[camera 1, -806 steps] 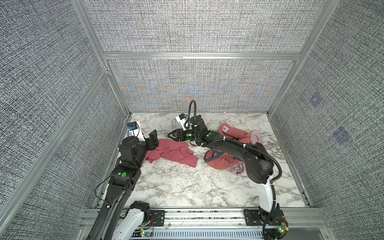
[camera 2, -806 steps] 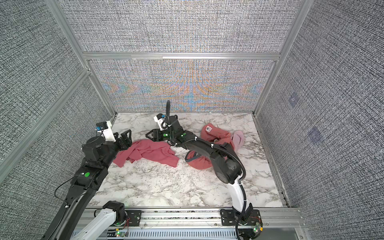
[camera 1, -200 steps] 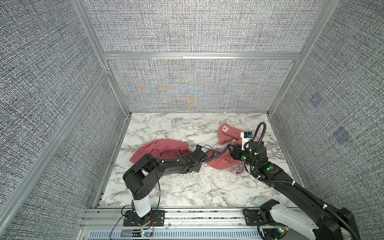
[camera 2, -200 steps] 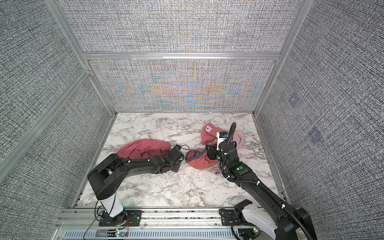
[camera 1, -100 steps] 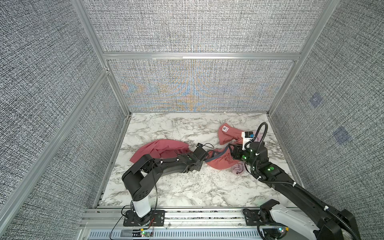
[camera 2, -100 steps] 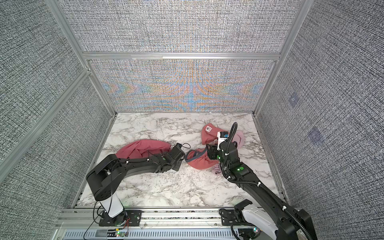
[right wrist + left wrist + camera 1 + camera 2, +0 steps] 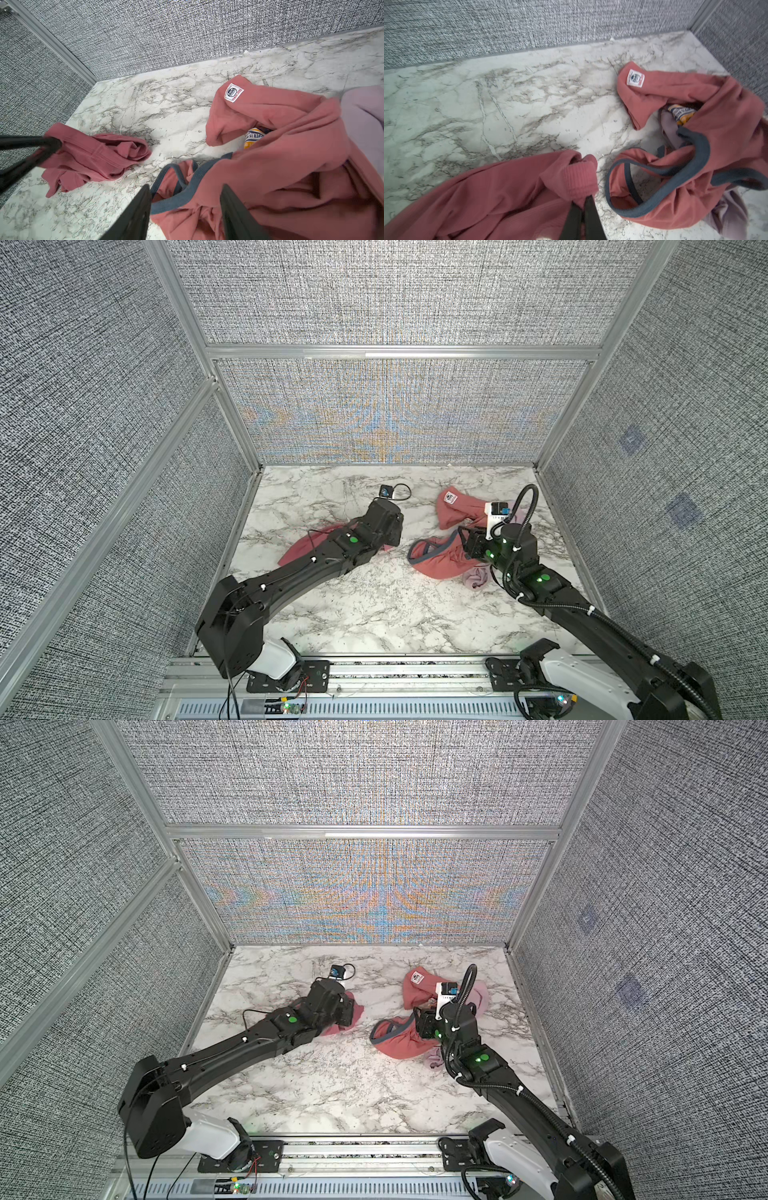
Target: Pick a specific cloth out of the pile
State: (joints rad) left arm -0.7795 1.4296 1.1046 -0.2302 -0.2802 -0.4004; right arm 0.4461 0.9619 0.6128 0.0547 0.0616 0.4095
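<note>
— Where is the cloth [image 7: 500, 193]?
— On the marble counter [image 7: 353, 614], left of the middle. It lies apart from the pile [image 7: 695, 166], which sits toward the right edge.
— And the left gripper [image 7: 580, 204]?
— Pinched tight on the cloth's ribbed fold.
— The right gripper [image 7: 186, 189]?
— Its jaws stand half spread over the pile's garment with grey-blue edging [image 7: 270, 166]. Whether they press it, I cannot tell.

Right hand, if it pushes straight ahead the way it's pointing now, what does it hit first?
Most likely the bare marble beyond the salmon-red garment with grey-blue edging: its edged fold lies below the line of the open fingers of the right hand. How close it is remains unclear.
</note>
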